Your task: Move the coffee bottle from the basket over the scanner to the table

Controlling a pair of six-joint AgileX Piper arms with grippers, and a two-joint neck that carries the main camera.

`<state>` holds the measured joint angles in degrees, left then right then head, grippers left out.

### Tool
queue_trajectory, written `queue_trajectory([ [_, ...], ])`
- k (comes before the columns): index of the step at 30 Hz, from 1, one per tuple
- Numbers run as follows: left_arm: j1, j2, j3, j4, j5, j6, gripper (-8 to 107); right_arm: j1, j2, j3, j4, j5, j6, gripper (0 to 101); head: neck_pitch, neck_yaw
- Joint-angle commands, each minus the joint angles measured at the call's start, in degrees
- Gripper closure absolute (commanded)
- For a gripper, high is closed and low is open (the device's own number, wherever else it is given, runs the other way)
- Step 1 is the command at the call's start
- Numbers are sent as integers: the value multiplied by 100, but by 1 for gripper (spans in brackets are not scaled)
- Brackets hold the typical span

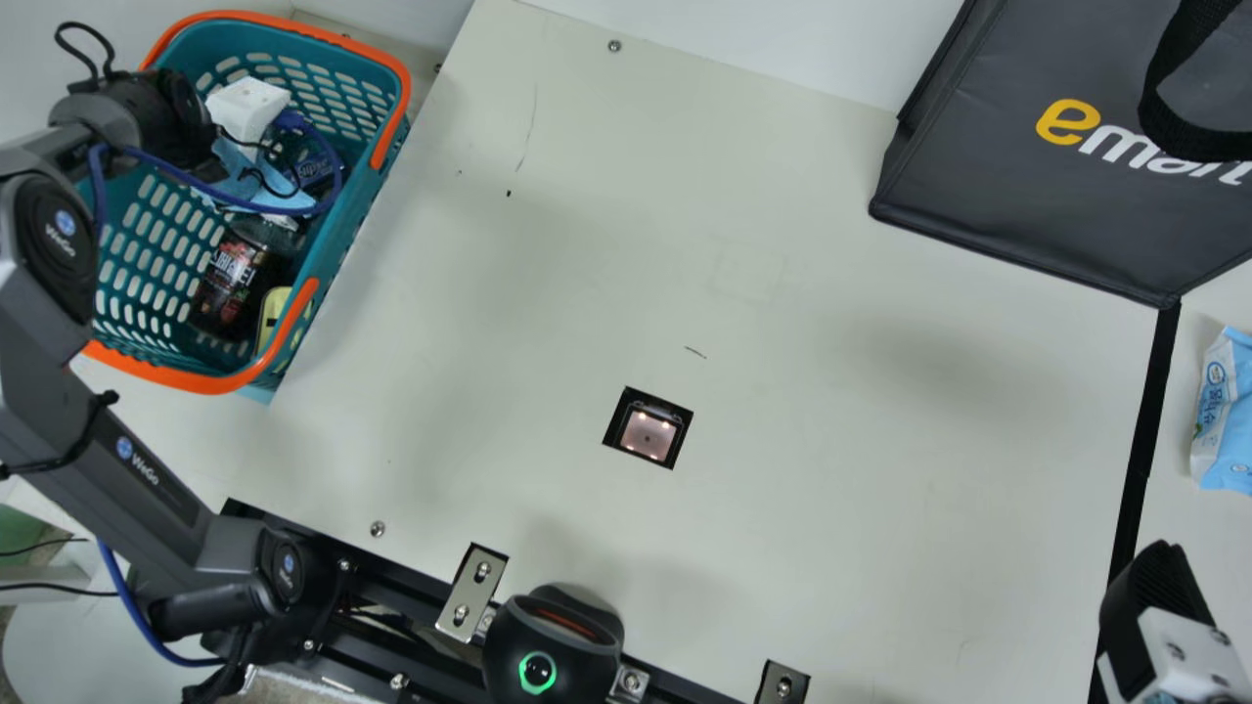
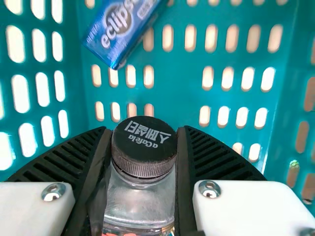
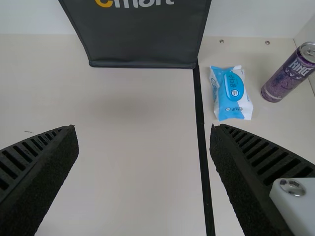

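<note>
In the main view my left gripper [image 1: 248,106] is down in the teal basket [image 1: 156,370] at the far left, by the upper end of the dark coffee bottle [image 1: 233,279]. The left wrist view has that left gripper [image 2: 145,135] shut on the coffee bottle [image 2: 142,196], one finger on each side just below its black cap. The scanner [image 1: 648,433] is a small lit square window in the table. My right gripper [image 1: 1159,587] is at the lower right in the main view; in the right wrist view the right gripper [image 3: 144,130] stands wide open, nothing between its fingers.
A blue packet [image 2: 123,27] and a yellow item [image 1: 272,318] share the basket. On the table [image 1: 831,489] are a dark bag [image 1: 978,186], blue wipes [image 3: 231,93] and a purple can [image 3: 288,76]. A black device [image 1: 553,645] stands at the near edge.
</note>
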<state>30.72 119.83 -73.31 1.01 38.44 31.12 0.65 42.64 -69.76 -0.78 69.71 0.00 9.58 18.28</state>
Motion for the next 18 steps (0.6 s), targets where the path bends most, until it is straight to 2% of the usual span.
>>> queue_trajectory([
  [1,-2,-53,-16,-23,5,1,107,0,0,0,0,0,0,6,-166,14],
  [18,42,-429,-175,-278,156,-88,107,0,0,0,0,0,0,6,-166,14],
])
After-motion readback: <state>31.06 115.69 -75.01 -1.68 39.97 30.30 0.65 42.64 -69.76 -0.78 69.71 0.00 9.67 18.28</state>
